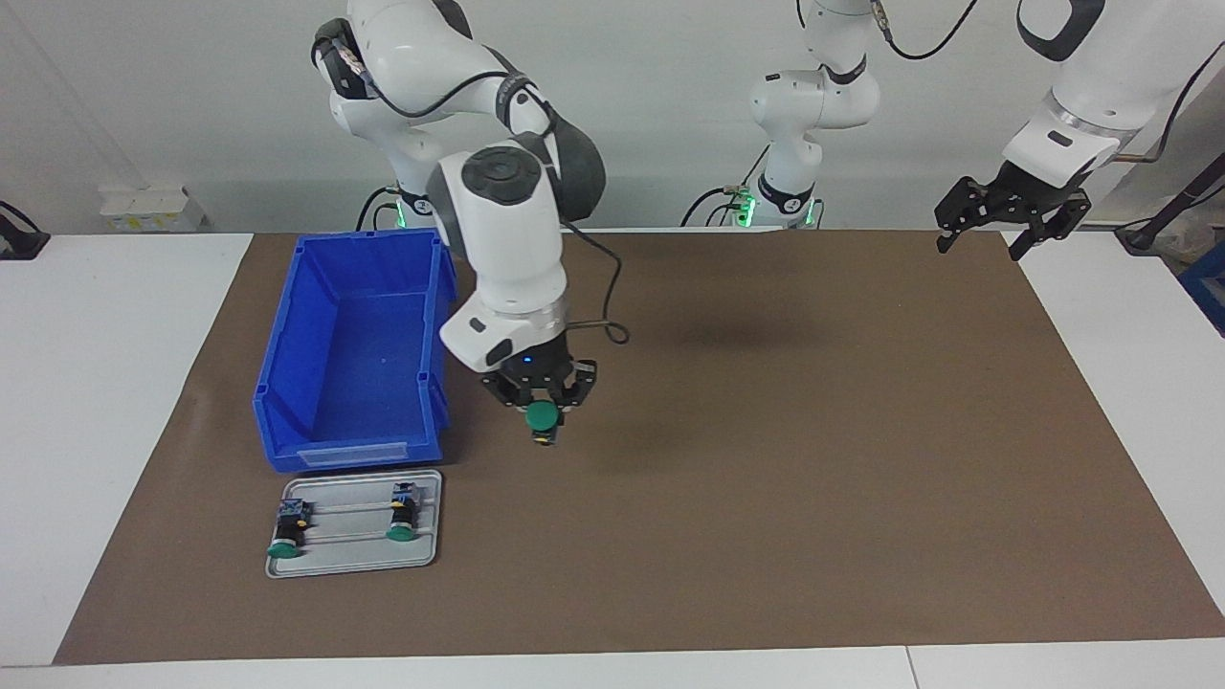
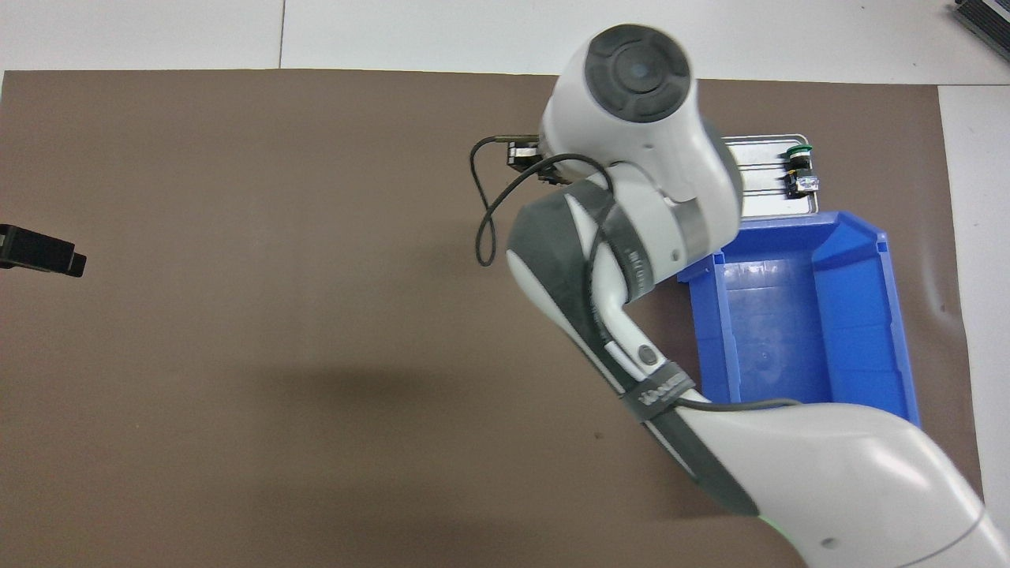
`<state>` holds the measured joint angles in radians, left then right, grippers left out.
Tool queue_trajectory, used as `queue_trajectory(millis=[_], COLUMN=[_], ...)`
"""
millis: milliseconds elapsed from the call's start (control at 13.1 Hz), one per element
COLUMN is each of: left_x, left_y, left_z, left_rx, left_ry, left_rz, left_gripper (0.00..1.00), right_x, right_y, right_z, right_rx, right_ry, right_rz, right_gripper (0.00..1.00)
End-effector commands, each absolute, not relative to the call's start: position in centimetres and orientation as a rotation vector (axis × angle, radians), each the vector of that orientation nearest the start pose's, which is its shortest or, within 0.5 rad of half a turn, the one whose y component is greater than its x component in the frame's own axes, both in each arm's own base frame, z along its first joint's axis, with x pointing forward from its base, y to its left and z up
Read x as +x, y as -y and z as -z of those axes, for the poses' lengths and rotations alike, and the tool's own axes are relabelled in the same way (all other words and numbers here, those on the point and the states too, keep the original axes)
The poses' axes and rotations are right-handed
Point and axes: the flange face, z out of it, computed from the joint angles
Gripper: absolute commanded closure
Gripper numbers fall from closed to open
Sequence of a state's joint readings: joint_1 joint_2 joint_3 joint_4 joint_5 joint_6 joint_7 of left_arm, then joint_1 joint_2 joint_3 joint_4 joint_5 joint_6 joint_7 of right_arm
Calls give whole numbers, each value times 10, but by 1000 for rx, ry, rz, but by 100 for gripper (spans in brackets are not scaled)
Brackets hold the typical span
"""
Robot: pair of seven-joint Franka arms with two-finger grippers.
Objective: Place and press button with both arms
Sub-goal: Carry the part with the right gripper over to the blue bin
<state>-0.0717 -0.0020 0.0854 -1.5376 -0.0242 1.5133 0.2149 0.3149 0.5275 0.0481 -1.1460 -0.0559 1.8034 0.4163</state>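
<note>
**Right gripper carries button over mat**

Button (image 1: pixel 543 417) pinched between closed fingers of right gripper (image 1: pixel 542 400), raised over bare mat (image 1: pixel 813 459) beside bin (image 1: pixel 356 359), likely for placing. Green cap faces away from the robots; long axis looks tilted, terminals down. Two more buttons on tray (image 1: pixel 354 560). Left gripper (image 1: pixel 1010 212) waits, fingers open, empty.

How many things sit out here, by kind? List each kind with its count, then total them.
Small green-capped push-button switches: 3, two on the tray and one in the right claw
Blue plastic open bin: 1
Flat grey metal tray: 1
Brown table mat: 1
Total: 6
</note>
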Motion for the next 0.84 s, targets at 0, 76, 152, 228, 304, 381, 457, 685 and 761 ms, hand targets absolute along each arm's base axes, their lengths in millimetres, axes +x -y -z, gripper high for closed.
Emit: queue_trajectory(millis=[0,76,152,228,304,381,457,685,761], left_x=[540,540,540,540,540,540,540,540,540], left_y=[-9,-9,-9,-9,-9,-9,-9,-9,-9], left_z=[-637,-637,-637,-637,-637,-637,-637,-637,-637], left_rx=[-3138,-3138,-3138,-3138,-3138,-3138,-3138,-3138,-3138], left_ry=[-332,-332,-332,-332,-332,-332,-332,-332,-332], left_rz=[-29,-29,-29,-29,-29,-29,-29,-29,-29], left_gripper=[0,0,0,0,0,0,0,0,0], right_x=[648,638,631,623,613,601,595,589,590], right_y=[-193,-170,-142,-115,-85,-59,-43,-31,-32], right_z=[-512,-512,-513,-516,-516,-509,-499,-475,-471], right_rx=[-3128,-3113,-3082,-3069,-3073,-3069,-3049,-3046,-3045], right_ry=[-42,-34,-9,33,51,55,62,109,106], right_rz=[107,83,82,92,82,57,66,228,228], right_gripper=[100,100,100,100,100,100,100,100,100])
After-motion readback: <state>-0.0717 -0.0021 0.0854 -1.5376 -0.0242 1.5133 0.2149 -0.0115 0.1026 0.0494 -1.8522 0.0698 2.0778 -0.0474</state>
